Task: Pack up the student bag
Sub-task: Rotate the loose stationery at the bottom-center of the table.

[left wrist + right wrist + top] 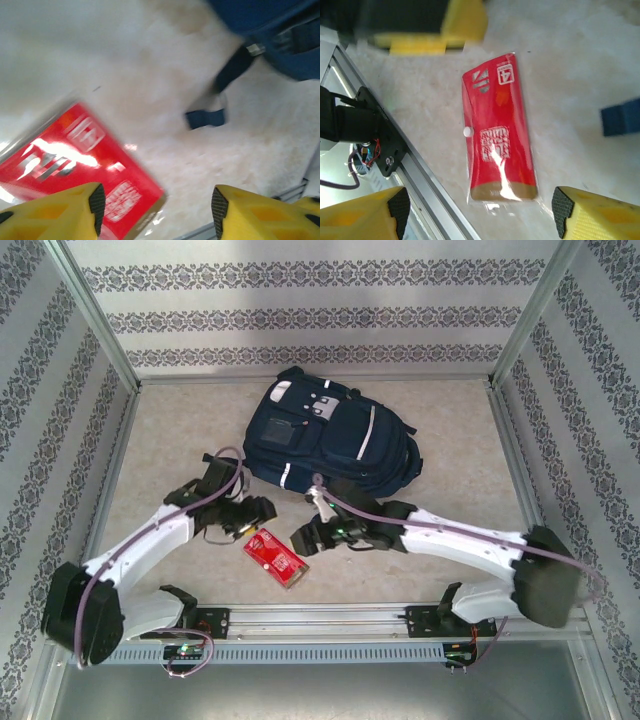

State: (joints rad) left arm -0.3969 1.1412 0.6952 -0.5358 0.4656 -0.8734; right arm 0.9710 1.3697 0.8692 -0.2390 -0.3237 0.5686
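Left tool (156,202) and right tool (480,207) both gape empty by a red packet (499,130); the overhead view takes in the whole student bag (330,435).

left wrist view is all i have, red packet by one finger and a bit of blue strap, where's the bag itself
Observer: The bag lies at the far middle of the table, beyond the packet.
Operator: where's the other arm
Observer: The right gripper sits just right of the packet, jaws open, facing the left gripper across it.
Operator: can you see the whole packet
Observer: Yes, the right wrist view shows its full length, flat on the table beside the front rail.
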